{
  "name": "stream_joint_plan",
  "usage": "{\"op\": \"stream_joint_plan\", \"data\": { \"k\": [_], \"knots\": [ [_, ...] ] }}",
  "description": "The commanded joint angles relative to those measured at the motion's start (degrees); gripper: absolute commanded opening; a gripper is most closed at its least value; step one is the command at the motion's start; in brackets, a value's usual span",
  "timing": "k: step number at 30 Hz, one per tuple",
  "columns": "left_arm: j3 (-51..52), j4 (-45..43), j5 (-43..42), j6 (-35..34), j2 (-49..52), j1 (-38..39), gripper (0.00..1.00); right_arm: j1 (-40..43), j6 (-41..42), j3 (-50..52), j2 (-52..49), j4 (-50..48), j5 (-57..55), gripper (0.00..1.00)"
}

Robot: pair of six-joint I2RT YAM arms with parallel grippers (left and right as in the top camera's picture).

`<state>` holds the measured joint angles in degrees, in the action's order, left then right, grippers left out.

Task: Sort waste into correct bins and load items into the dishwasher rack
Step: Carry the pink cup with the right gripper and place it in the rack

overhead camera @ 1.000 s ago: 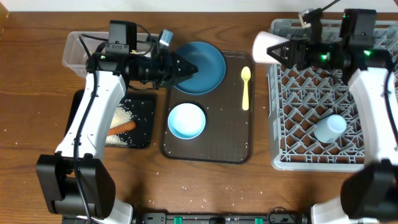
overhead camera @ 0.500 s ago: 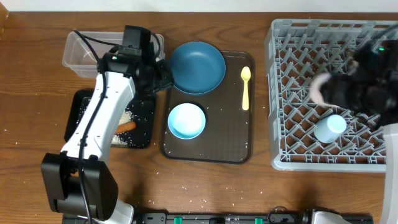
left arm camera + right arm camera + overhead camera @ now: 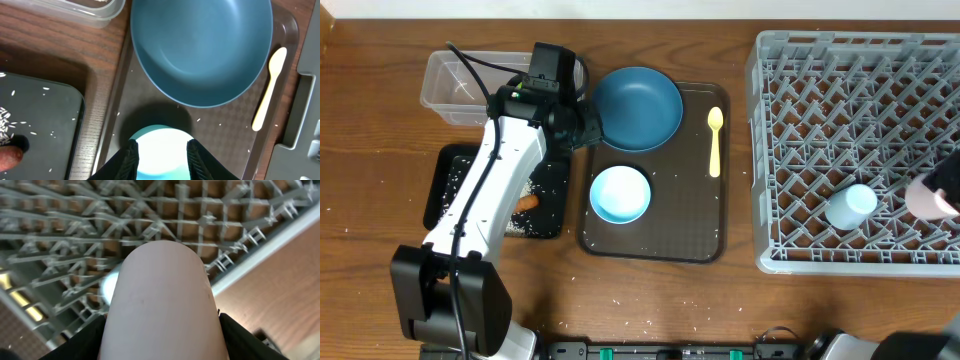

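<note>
Nearest the robot, on the bare tabletop in front of the brown serving tray, a few white specks lie loose, likely rice left to clear. On the tray's near half sits the bowl, not yet loaded. The left hand hangs by the dark-blue plate's left edge with fingers spread and nothing between them. Just left of the tray, the black tray already holds rice and the carrot stick, so that waste looks sorted.

Right of the tray, the dishwasher rack carries the light blue cup on its near side. The right hand pinches the pinkish cup over the rack's right edge, beside the blue one, and it is not yet set down.

On the tray's far half, the dark-blue plate and the yellow spoon wait untouched. Beyond the tray's far left corner stands the clear tub, and what it holds I cannot tell. By my judgement the job is about half done, with the bowl, plate and spoon left to load
</note>
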<state>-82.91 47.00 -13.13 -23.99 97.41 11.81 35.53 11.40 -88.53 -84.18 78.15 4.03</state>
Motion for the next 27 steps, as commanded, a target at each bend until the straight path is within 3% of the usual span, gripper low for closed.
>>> {"op": "stream_joint_plan", "data": {
  "k": [1,14,27],
  "knots": [
    [0.31,0.31,1.03,1.86,0.48,0.17,0.35,2.82,0.79,-0.28,-4.33,0.57,0.35,0.47],
    [0.31,0.33,1.86,2.54,0.66,0.17,0.35,3.61,1.53,-0.28,-13.79,-6.6,0.37,0.41],
    [0.31,0.52,1.86,2.54,0.66,0.17,0.35,3.41,2.8,-0.2,-17.73,-4.48,-1.51,0.42]
  ]
}}
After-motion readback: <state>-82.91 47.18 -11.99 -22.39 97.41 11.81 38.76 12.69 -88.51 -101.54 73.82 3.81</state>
